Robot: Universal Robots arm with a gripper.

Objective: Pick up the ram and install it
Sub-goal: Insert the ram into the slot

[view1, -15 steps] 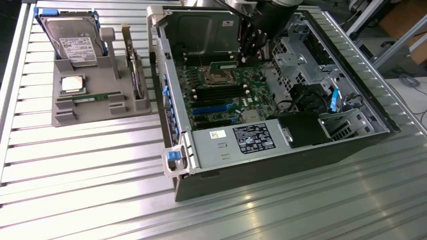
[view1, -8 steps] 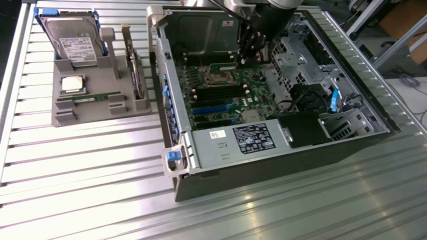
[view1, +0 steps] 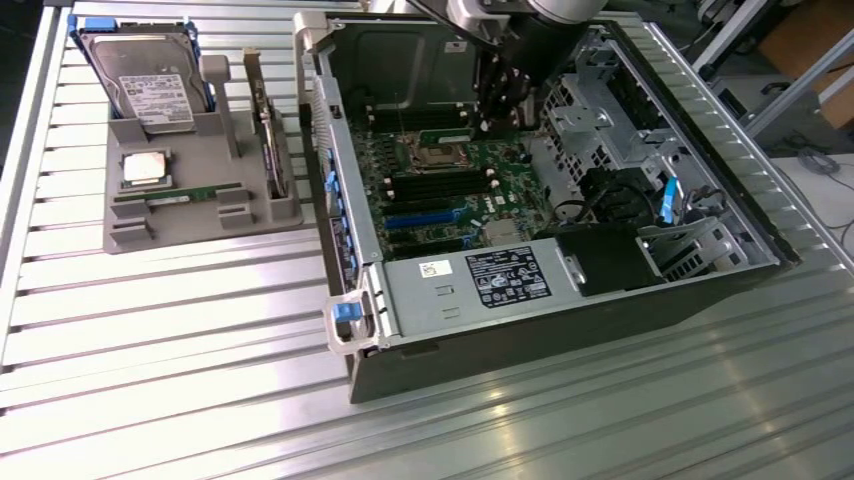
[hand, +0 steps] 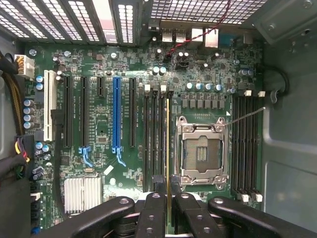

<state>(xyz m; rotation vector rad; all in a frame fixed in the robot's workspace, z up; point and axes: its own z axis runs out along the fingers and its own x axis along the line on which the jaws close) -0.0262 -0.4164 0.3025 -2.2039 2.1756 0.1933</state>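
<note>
Ram (hand: 168, 148) sat pinched edge-on in my gripper (hand: 168, 191) above the motherboard (hand: 99, 124) slots (hand: 153, 139). I feared a small tilt could make it miss and bend.

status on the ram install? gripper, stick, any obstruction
Gripper shut on the ram, over the motherboard inside the case. Ram edge-on, lined up with the memory slots beside the CPU socket. Nothing seen blocking the slots.
</note>
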